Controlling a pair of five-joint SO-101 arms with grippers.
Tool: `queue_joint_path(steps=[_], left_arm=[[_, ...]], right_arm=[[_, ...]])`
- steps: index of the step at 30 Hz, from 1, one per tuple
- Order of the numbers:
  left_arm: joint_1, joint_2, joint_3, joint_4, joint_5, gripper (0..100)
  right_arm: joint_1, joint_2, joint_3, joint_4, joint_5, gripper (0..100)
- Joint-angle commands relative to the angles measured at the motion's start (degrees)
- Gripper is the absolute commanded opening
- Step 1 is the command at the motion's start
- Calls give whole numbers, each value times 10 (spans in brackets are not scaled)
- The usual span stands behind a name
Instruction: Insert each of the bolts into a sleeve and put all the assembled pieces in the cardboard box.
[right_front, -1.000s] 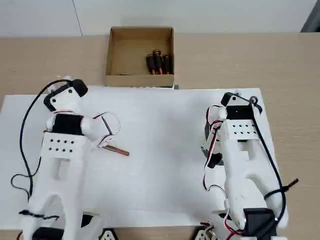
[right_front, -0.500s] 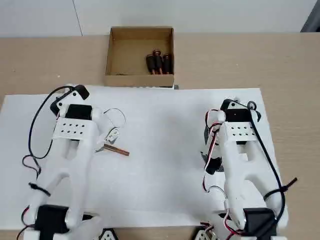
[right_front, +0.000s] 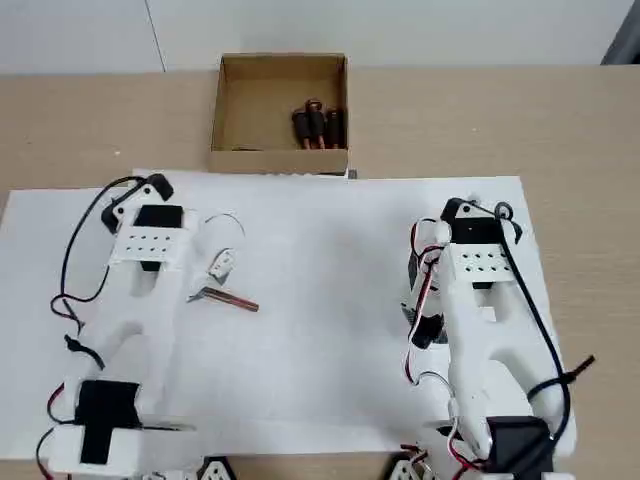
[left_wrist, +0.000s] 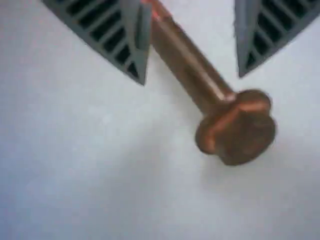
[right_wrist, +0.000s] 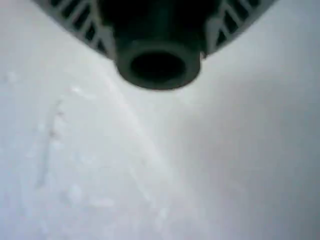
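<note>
— Between the spread fingers of the left claw (left_wrist: 191, 75), what is seen?
— A copper bolt (left_wrist: 235, 125) is seen, laid on the white sheet (left_wrist: 75, 175). A black sleeve (right_wrist: 157, 67) is pinched by the right claw (right_wrist: 158, 50).

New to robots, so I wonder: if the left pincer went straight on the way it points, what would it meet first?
Probably the copper bolt lying on the white sheet between the open fingers of the left pincer; depth is unclear, so the fingers might straddle it and touch the sheet instead.
</note>
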Motion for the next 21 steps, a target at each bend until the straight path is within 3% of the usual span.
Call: queue_joint_path(steps=[1,21], left_arm=[[-18,4,-24,-10,-5,118],[29,51,-22,-18,-8,118]], right_arm=[[6,-22,-4,-7,-6,3],[6,-22,-4,-7,-6,3]])
